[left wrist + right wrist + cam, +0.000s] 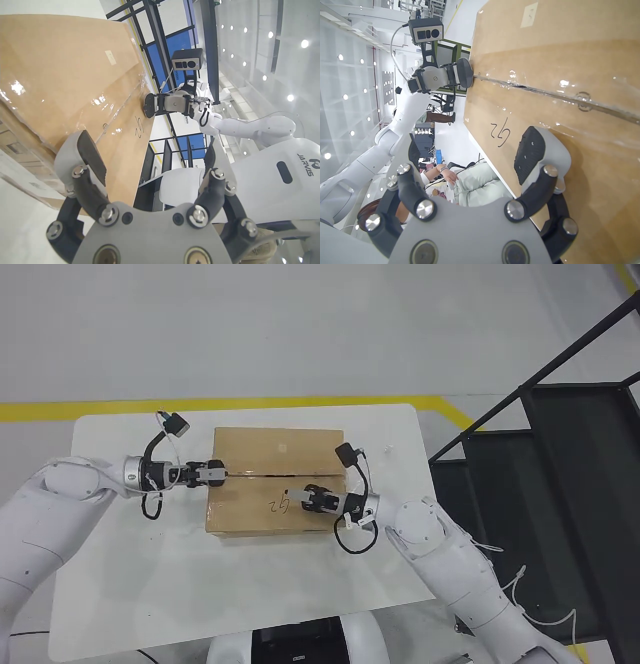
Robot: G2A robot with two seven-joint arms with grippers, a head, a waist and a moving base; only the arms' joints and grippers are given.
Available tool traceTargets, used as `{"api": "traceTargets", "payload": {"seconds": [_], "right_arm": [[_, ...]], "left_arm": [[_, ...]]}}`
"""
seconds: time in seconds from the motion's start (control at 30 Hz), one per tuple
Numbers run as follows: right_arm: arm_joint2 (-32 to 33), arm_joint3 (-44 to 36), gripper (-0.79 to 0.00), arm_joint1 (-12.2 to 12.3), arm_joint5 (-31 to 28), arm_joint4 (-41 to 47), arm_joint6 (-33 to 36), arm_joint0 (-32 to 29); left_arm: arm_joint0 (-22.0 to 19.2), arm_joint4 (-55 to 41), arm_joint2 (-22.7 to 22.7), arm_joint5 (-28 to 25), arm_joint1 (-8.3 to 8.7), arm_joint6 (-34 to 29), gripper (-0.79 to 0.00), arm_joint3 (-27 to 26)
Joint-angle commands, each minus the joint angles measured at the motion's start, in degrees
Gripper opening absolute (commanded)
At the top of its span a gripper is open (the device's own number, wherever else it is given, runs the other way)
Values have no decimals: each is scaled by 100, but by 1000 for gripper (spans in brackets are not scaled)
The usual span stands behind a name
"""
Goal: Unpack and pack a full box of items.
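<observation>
Opening looks to be the step in hand. The brown cardboard box (270, 454) sits closed in the middle of the white counter (130, 564), its taped centre seam (260, 474) glossy and partly split. The left jaws stand wide apart, holding nothing, at the seam's left end. The right jaws, equally spread and bare, are over the box top beside a pen scrawl (500, 135). Next, I judge, the tape must be broken so the top can be lifted open.
</observation>
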Motion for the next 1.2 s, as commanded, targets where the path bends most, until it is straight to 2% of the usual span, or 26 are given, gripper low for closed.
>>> {"api": "traceTargets", "payload": {"seconds": [0.0,0.17,0.3,0.37,0.5,0.67,0.8,0.9,1.17], "right_arm": [[19,-24,0,3,-15,5,-18,-1],[280,-215,0,48,-159,123,-53,-123],[912,-481,0,152,-485,197,-148,-452],[1303,-572,0,219,-547,-143,-312,-673],[1916,-664,0,324,-273,-977,-638,-1086],[2263,-499,0,373,0,-1510,-974,-1302],[2156,-50,0,370,210,-1978,-1125,-1106],[1940,391,0,334,348,-2145,-1261,-765],[1383,1447,0,255,928,-3284,-1588,155]], "left_arm": [[-2,-5,-7,-63,0,63,0,-8],[-1,-50,-4,-142,-14,143,0,24],[-1,-50,-4,-142,-14,143,0,24],[-1,-50,-4,-142,-14,143,0,24],[-1,-50,-4,-142,-14,143,0,24],[-1,-50,-4,-142,-14,143,0,24],[-1,-50,-4,-142,-14,143,0,24],[-1,-50,-4,-142,-14,143,0,24],[-1,-50,-4,-142,-14,143,0,24]]}}
